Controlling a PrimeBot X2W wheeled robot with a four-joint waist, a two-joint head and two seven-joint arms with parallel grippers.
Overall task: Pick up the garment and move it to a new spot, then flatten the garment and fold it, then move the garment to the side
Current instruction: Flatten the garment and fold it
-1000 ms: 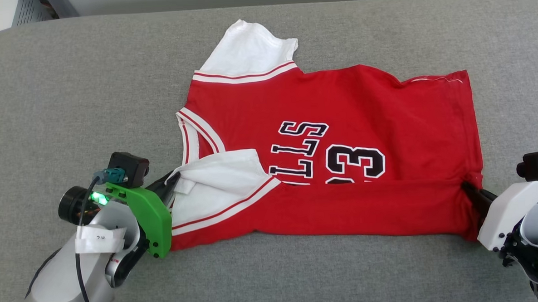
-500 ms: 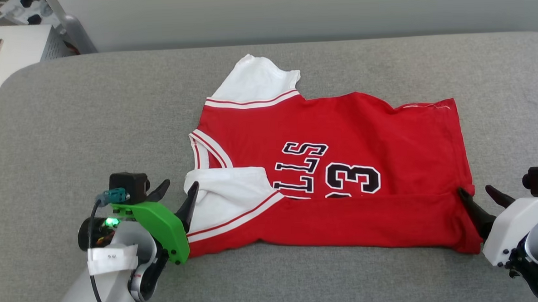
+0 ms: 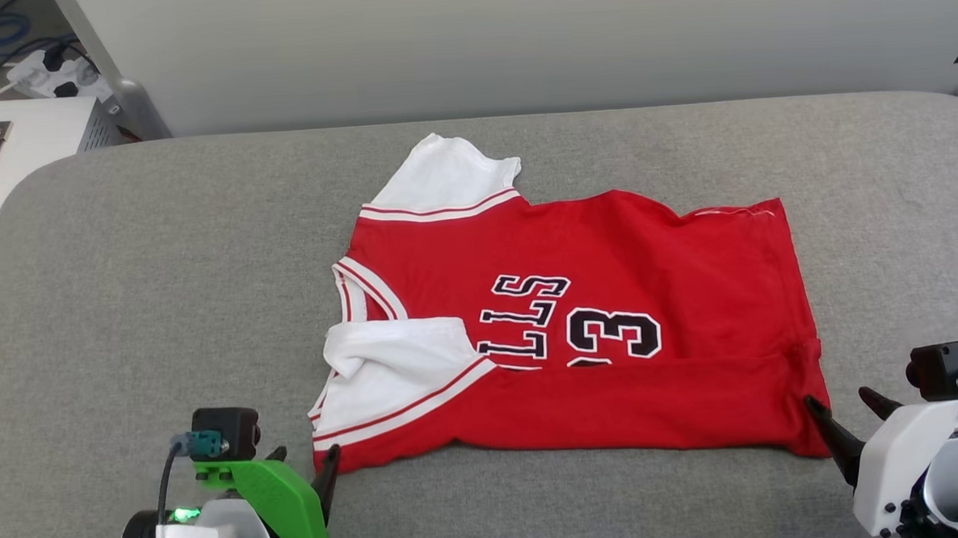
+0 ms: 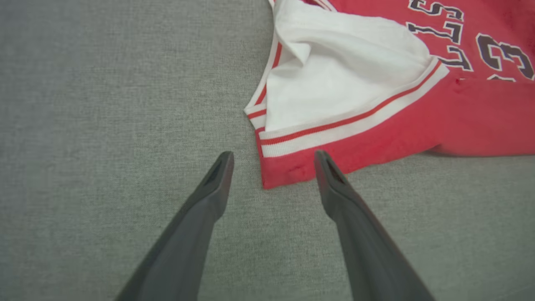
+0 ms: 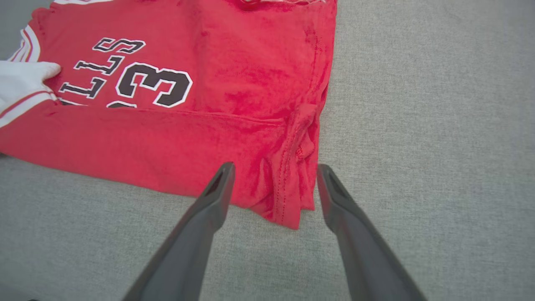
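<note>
Head view: we note left gripper (image 3: 304, 458) and right gripper (image 3: 836, 403) spread wide, empty, the garment (image 3: 577, 297) lying flat just ahead between them; first fold looks laid, so next we likely close left gripper on the garment's near left corner.

Garment (image 3: 578, 313) on grey surface (image 3: 164, 275), perhaps padded

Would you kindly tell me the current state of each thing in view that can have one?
garment: lying on the grey surface, near edge folded over part of the lettering.
left pincer: open, gripping nothing, at the sleeve corner.
right pincer: open, gripping nothing, at the hem corner.
</note>
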